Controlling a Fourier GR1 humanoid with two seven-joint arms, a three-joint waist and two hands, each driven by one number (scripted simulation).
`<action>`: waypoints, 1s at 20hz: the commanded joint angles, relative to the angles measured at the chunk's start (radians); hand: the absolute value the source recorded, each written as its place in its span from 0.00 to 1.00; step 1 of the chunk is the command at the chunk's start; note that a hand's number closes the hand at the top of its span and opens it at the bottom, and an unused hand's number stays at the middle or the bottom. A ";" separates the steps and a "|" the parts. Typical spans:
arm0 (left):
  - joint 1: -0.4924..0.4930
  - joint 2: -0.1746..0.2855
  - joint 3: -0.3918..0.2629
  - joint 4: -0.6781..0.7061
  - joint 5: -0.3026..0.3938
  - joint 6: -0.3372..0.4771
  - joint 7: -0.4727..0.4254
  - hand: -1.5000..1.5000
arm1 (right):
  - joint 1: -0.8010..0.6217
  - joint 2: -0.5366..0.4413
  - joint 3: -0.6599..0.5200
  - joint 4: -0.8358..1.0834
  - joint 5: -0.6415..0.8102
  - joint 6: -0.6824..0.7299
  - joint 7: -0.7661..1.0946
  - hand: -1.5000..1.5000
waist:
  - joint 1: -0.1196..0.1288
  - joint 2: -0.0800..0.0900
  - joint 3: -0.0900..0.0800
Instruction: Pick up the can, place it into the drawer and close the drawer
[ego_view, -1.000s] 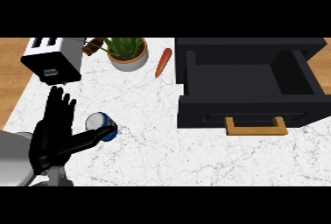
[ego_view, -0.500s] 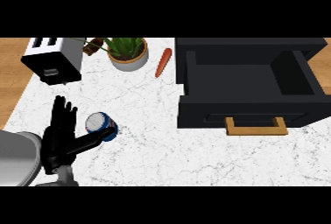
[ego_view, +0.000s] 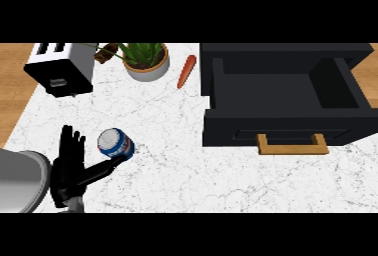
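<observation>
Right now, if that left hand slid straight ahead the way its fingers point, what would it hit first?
Probably the toaster; the can sits just right of the left hand's path. Height is unclear.

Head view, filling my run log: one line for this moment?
left hand: open, beside can | can: on counter | drawer: open | right hand: unseen

Counter (ego_view: 221, 175): white stone look, grey veining, smooth, slight sheen.
Floor (ego_view: 13, 100) at left: wood grain, matt.
Drawer (ego_view: 244, 125): black, matt, plain.
Handle (ego_view: 292, 149): light wood look, smooth.
Can (ego_view: 116, 144): pale metallic top, blue label with some gloss.
Toaster (ego_view: 59, 62): white casing, black end, smooth; plastic or enamel cannot be told.
Pot (ego_view: 146, 71): pale, matt, ceramic look.
Carrot (ego_view: 187, 71): orange, smooth.
Left hand (ego_view: 70, 170): black, matt.
Forearm (ego_view: 18, 180): grey, smooth, soft sheen.
</observation>
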 joint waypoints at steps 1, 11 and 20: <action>-0.045 -0.011 0.002 0.145 0.017 -0.002 -0.086 0.00 | -0.018 0.044 0.032 -0.044 0.038 -0.012 0.035 0.00 | 0.000 0.000 0.000; -0.198 -0.006 0.101 0.463 0.085 -0.081 -0.239 0.00 | 0.016 0.049 -0.039 -0.044 -0.013 0.054 0.038 0.00 | -0.007 0.001 -0.001; -0.215 -0.005 0.115 0.574 0.139 -0.155 -0.322 0.00 | 0.054 0.065 -0.049 -0.047 -0.031 0.064 0.005 0.00 | -0.005 0.000 0.000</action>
